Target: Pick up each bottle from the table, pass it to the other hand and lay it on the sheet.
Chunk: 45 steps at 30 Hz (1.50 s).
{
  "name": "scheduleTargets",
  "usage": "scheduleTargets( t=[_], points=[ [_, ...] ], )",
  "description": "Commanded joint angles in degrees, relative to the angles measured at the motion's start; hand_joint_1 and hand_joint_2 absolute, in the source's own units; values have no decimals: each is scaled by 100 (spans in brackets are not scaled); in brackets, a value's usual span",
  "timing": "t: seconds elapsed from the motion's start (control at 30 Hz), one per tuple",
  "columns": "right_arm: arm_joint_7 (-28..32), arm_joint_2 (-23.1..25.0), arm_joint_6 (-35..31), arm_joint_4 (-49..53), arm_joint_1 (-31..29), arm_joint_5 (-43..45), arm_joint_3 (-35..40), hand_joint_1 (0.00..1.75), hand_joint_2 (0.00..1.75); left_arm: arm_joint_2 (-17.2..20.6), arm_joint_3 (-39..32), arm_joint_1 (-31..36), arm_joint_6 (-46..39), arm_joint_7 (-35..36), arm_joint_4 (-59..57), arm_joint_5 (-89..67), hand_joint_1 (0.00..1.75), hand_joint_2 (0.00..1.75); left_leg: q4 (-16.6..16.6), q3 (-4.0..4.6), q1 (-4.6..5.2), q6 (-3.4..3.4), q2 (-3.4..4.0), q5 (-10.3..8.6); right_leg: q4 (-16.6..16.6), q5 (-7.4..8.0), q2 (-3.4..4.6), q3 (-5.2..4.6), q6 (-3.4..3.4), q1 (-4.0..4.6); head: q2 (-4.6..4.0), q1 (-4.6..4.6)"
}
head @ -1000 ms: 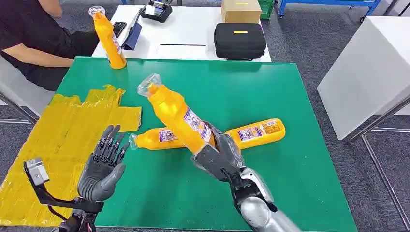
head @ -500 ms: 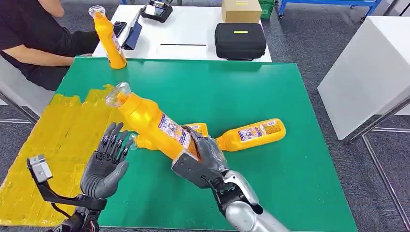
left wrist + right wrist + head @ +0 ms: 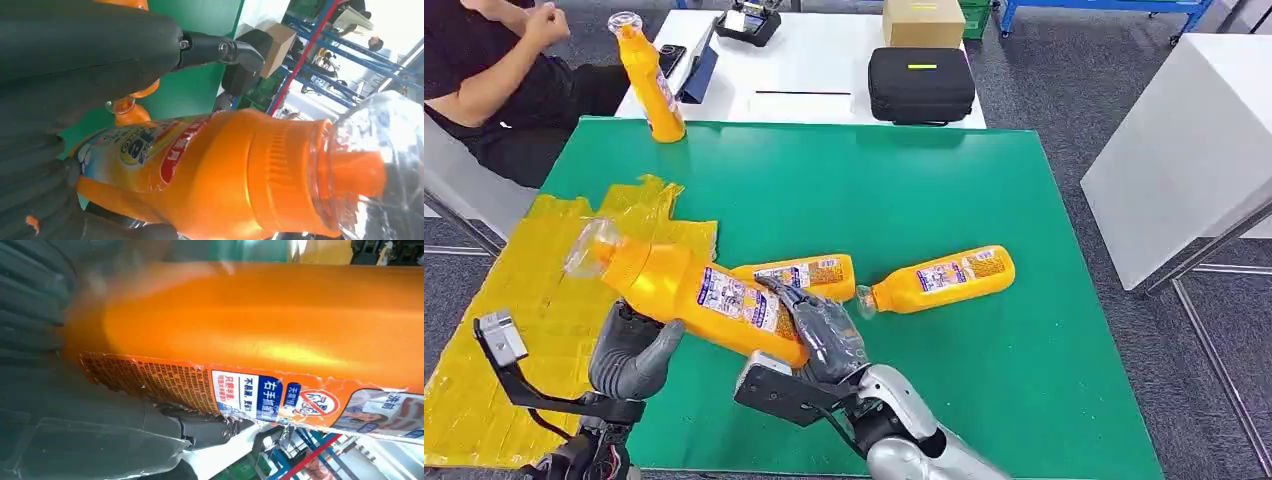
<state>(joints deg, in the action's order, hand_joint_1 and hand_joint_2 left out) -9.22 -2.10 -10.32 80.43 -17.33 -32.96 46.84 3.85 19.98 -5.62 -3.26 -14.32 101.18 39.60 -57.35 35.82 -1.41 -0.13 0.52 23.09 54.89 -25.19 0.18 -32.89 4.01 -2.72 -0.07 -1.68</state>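
- Green counter [image 3: 984, 330] carries two lying bottles and a yellow sheet [image 3: 534, 300].
- Right hand [image 3: 819, 335] grips the held bottle [image 3: 694, 290] at its base.
- Left hand [image 3: 629, 355] sits beneath it; grip unclear.
- Advice: secure the left grasp before releasing.

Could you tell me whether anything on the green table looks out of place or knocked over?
Two orange bottles lie on their sides on the green table, while a third bottle stands upright at the far edge. The yellow sheet is crinkled with a ragged edge. No spill shows.
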Motion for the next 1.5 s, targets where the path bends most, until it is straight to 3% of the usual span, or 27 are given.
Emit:
scheduleTargets(
  t=[0.03,0.33,0.37,0.4,0.7,0.73,0.77,0.87,0.9,0.93,1.33,1.37,1.5],
  points=[
    [105,-153,-177,-354,-291,-631,731,175,175,-61,-253,94,-86,15,-163,171,0,175,2,-29,-1,6,0,9,-2,-6,1,26,-35,6,0,0],
    [55,16,317,-545,-351,-834,1225,175,175,-64,-338,139,-73,47,-158,345,0,175,3,-27,-3,6,-3,7,-3,-7,-3,25,-36,8,0,0],
    [51,25,348,-515,-346,-849,1230,175,175,-68,-353,140,-97,49,-171,362,9,175,4,-19,-3,4,-1,4,-4,-3,-1,17,-26,7,0,0],
    [47,27,371,-486,-338,-869,1225,175,175,-67,-360,135,-106,47,-170,370,175,175,4,-25,-2,5,-4,6,-3,-7,-4,23,-33,6,0,0],
    [-3,39,543,-242,-289,-976,1057,175,175,-44,-517,-39,-208,-82,2,352,175,175,2,-18,-2,5,-5,7,0,-8,-6,17,-31,6,0,0],
    [-6,56,569,-234,-284,-991,1053,175,175,-43,-521,-51,-211,-88,15,353,159,175,2,-8,-3,3,-7,2,-2,-3,-7,8,-21,6,0,0],
    [-4,83,621,-226,-272,-1010,1028,175,175,-51,-524,-58,-216,-94,26,353,0,175,1,-20,-4,5,-9,7,-1,-8,-9,19,-33,8,0,0],
    [-14,140,689,-213,-299,-1044,1038,175,175,-74,-512,-42,-224,-99,39,350,0,175,0,-12,-3,4,-5,5,0,-6,-5,11,-28,7,0,0],
    [-19,159,706,-207,-310,-1052,1040,175,175,-93,-507,-38,-232,-105,44,346,126,175,-1,-21,-2,6,-7,8,3,-10,-7,19,-37,8,0,0],
    [-19,168,709,-205,-316,-1052,1037,175,175,-103,-507,-36,-243,-116,45,337,175,175,1,-13,-2,5,-6,4,0,-6,-7,11,-29,6,0,0],
    [-139,159,739,-118,-199,-1172,864,175,175,-275,-606,-79,-252,-191,74,183,175,175,1,-15,-2,5,-10,5,-2,-8,-11,15,-28,6,0,0],
    [-162,140,715,-96,-168,-1205,820,40,175,-263,-613,-83,-245,-191,80,149,175,175,0,-29,-1,8,-15,11,0,-14,-15,30,-41,7,0,0],
    [-170,90,687,-55,-126,-1225,758,40,175,-239,-670,-98,-242,-193,86,127,175,175,3,-27,-2,8,-15,8,-4,-11,-15,29,-38,8,0,0]
  ],
)
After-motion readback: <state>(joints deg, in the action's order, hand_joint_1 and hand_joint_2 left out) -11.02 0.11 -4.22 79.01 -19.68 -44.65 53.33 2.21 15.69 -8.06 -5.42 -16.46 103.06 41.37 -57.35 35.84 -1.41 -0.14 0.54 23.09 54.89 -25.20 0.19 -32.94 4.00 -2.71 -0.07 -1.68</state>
